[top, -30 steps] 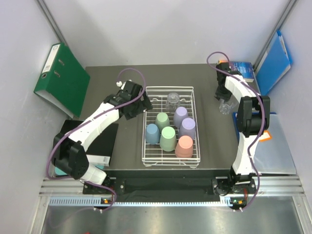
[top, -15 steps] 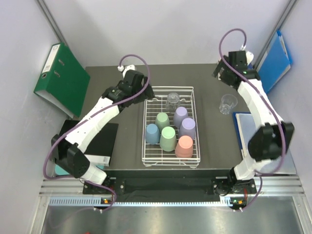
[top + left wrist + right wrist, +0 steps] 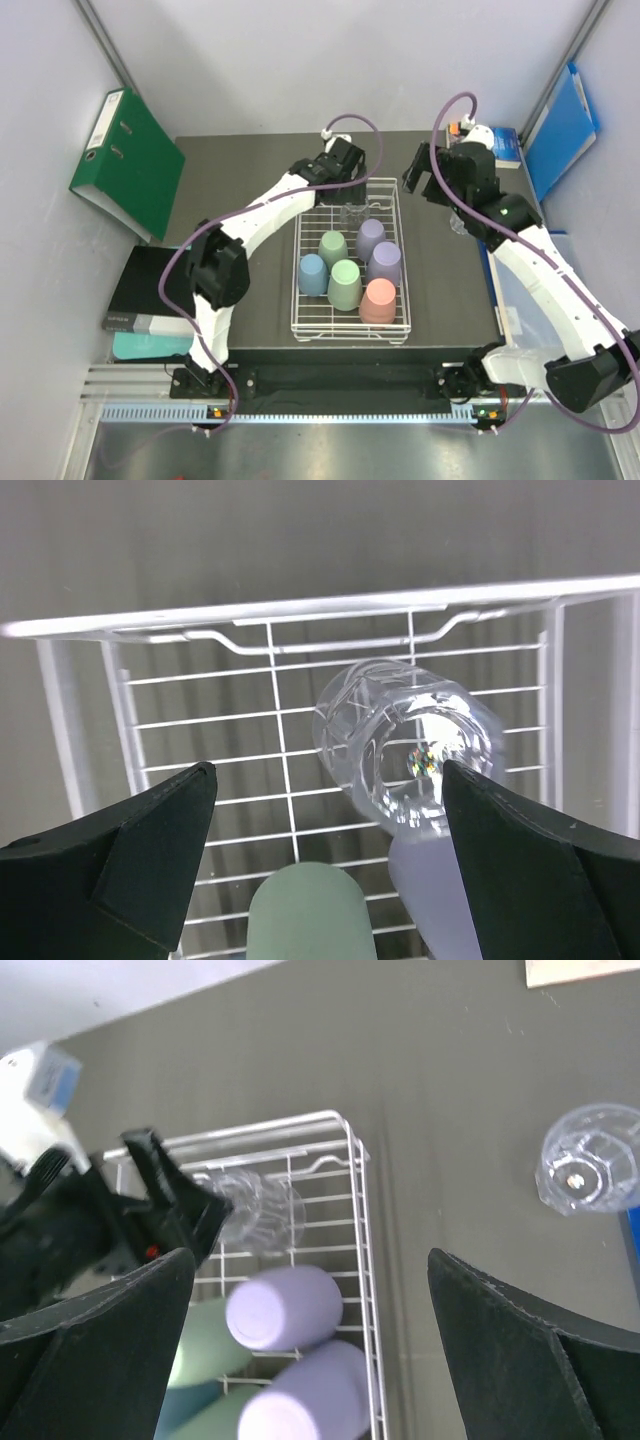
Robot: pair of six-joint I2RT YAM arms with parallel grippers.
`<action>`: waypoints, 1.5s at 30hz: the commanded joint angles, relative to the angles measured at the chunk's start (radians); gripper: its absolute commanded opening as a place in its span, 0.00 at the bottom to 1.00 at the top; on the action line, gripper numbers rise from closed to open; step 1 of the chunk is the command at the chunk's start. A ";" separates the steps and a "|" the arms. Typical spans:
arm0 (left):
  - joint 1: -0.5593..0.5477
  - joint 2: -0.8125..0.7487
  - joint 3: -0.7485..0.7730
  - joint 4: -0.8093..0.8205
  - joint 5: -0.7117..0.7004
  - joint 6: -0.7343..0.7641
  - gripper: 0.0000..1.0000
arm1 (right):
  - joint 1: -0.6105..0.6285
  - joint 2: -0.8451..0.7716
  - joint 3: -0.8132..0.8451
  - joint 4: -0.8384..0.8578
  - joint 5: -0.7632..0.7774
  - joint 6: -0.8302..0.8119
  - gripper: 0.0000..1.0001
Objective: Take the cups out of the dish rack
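Note:
The white wire dish rack (image 3: 297, 300) holds several upside-down cups: two lilac (image 3: 371, 238), two mint green (image 3: 345, 284), a light blue (image 3: 312, 273) and a salmon pink (image 3: 378, 300). A clear glass (image 3: 352, 211) stands at its far end. My left gripper (image 3: 350, 192) hovers open over that glass (image 3: 405, 745), which sits nearer the right finger, and nothing is held. My right gripper (image 3: 424, 176) is open and empty above the table, right of the rack's far corner. A second clear glass (image 3: 590, 1160) stands upright on the table to the right.
A green binder (image 3: 130, 160) leans at the far left. A black book (image 3: 170, 290) lies at the table's left edge. A blue folder (image 3: 562, 125) stands and a blue book lies at the far right. The rack rim (image 3: 360, 1210) runs below my left gripper.
The right gripper let go of the clear glass on the table, rose and swung left toward the rack. The left arm reached from beside the rack to over its far end.

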 commanded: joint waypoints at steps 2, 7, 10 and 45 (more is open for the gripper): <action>-0.023 0.070 0.125 -0.036 0.008 0.031 0.99 | 0.025 -0.106 -0.046 0.005 0.022 -0.026 1.00; -0.048 0.126 0.193 -0.038 0.011 0.014 0.99 | 0.029 -0.138 -0.093 0.014 -0.013 -0.035 1.00; -0.065 0.106 0.182 -0.013 -0.033 -0.003 0.99 | 0.039 -0.152 -0.118 0.023 -0.039 -0.035 1.00; -0.062 -0.065 0.160 0.048 -0.075 -0.032 0.00 | 0.048 -0.224 -0.143 0.048 -0.033 -0.072 1.00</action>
